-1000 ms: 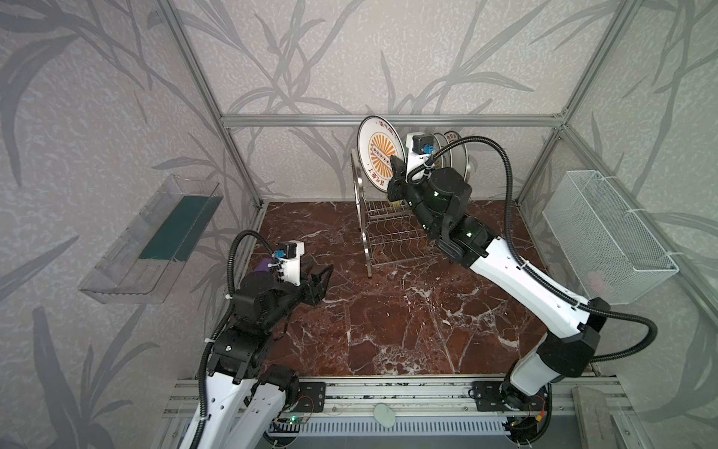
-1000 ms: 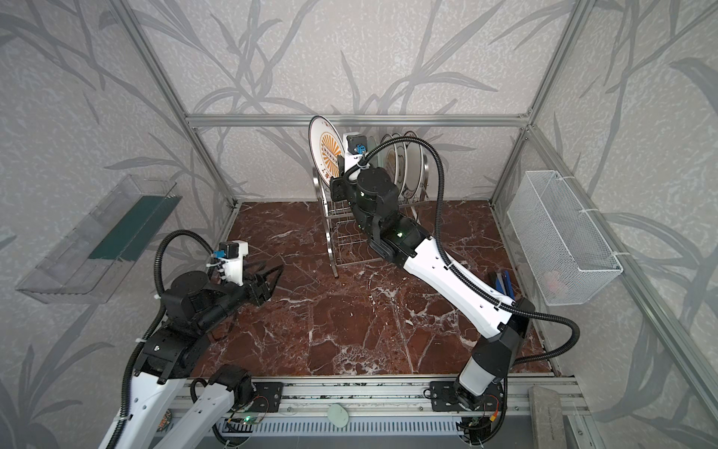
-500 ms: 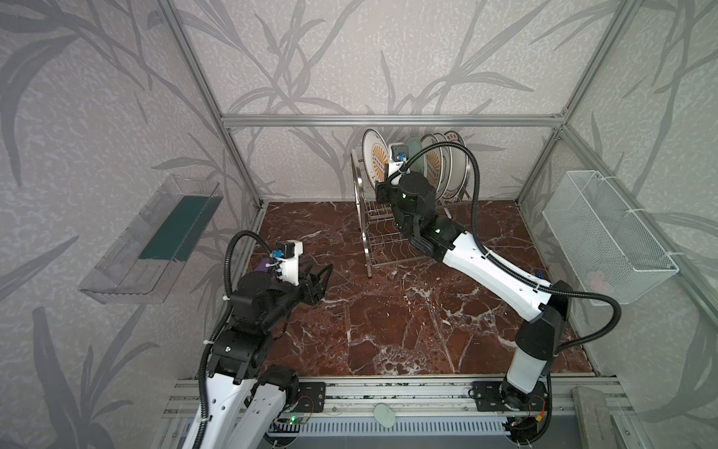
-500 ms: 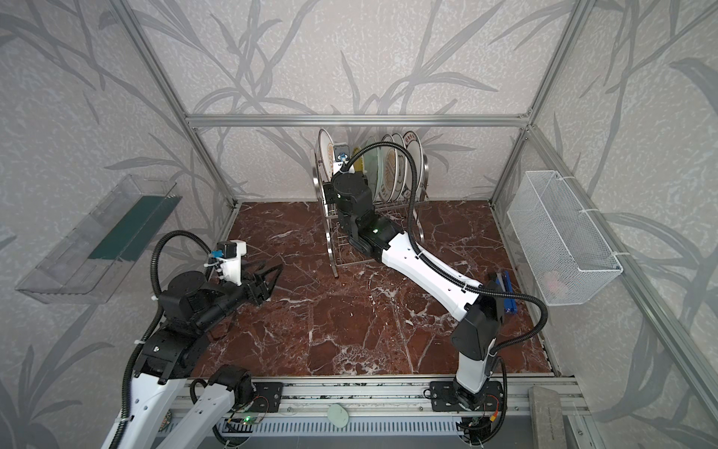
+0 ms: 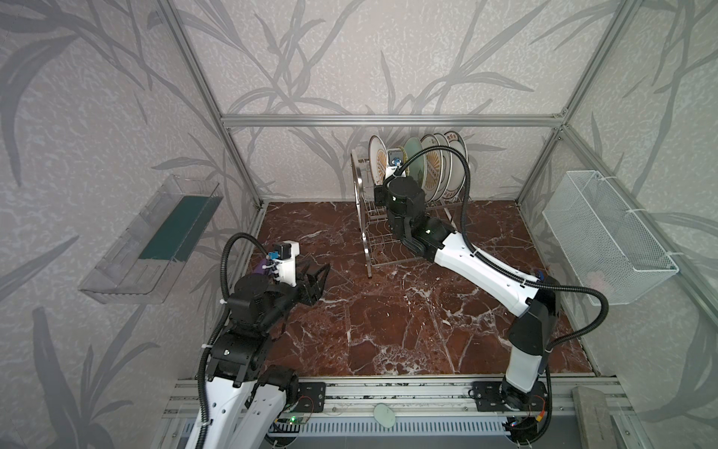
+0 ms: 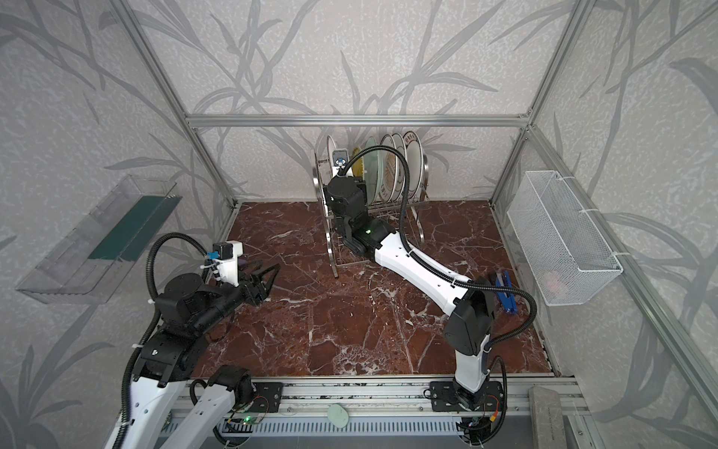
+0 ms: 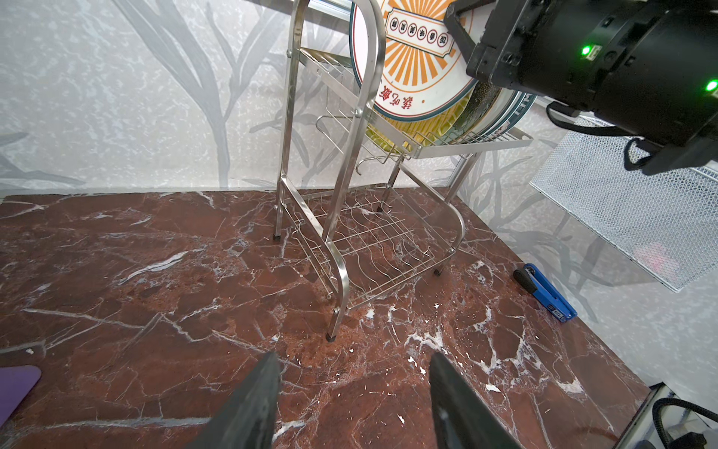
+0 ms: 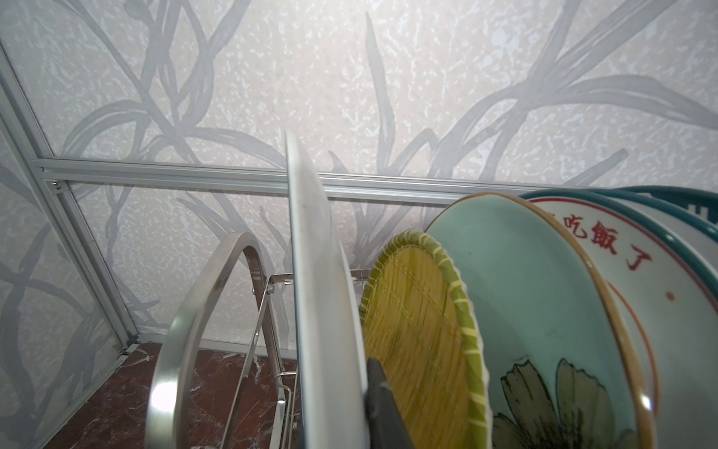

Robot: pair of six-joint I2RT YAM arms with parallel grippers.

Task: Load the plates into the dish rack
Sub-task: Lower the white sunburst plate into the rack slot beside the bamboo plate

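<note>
Clenched on the near rim of the sunburst plate [image 5: 376, 155], the right fingers [image 8: 382, 404] hold it upright, edge-on along the 12–6 line, at the 9 o'clock end of the dish rack [image 5: 360, 217], just beside the yellow plate [image 8: 419, 330]; letting go looks next. The right arm is stretched far forward; the left fingers [image 7: 252, 404] are spread and empty over the desk [image 5: 388, 318] at the rack's 8 o'clock, well apart

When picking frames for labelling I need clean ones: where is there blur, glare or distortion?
Right wrist view: the sunburst plate edge and dish rack arch are soft, too near the lens; the yellow plate is sharp. Left wrist view: plate lettering crisp, steel shiny. In both top views: even light, small glints, plates tiny.
</note>
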